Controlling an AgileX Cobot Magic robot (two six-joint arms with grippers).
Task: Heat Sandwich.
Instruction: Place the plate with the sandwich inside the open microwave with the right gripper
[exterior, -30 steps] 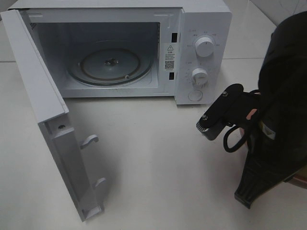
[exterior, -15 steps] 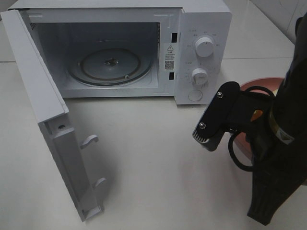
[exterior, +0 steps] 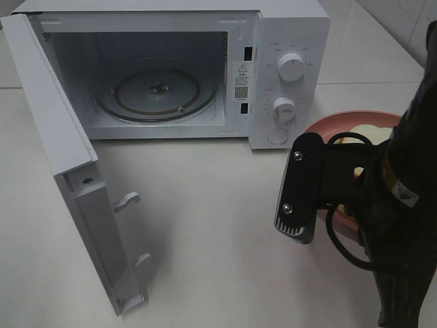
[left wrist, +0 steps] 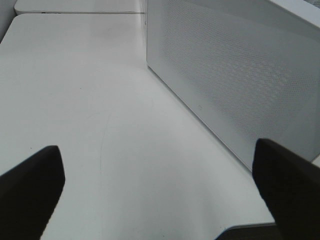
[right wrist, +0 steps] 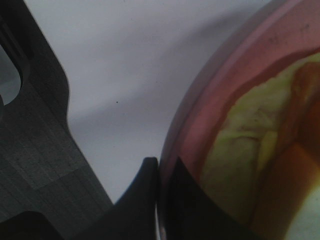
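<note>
The sandwich (exterior: 367, 131), pale bread with an orange crust, lies on a round pink plate (exterior: 326, 127) to the right of the microwave (exterior: 290, 34). My right arm (exterior: 403, 205) hangs over the plate and hides most of it. The right wrist view shows my right gripper (right wrist: 159, 185) shut, pinching the plate's rim (right wrist: 200, 115), with the sandwich (right wrist: 250, 150) just inside it. My left gripper (left wrist: 160, 200) is open and holds nothing, low over the table beside the microwave's perforated side wall (left wrist: 235, 75). It does not show in the high view.
The microwave door (exterior: 61, 137) stands wide open, swung out to the left towards the table's front. Inside is a bare glass turntable (exterior: 157, 89). Two dials (exterior: 291, 67) sit on the right-hand panel. White table (exterior: 218, 246) lies in front of the cavity.
My right arm has swung right and towards the front. The pink plate and sandwich, hidden a second ago, now show beside the microwave. The left gripper stays open.
</note>
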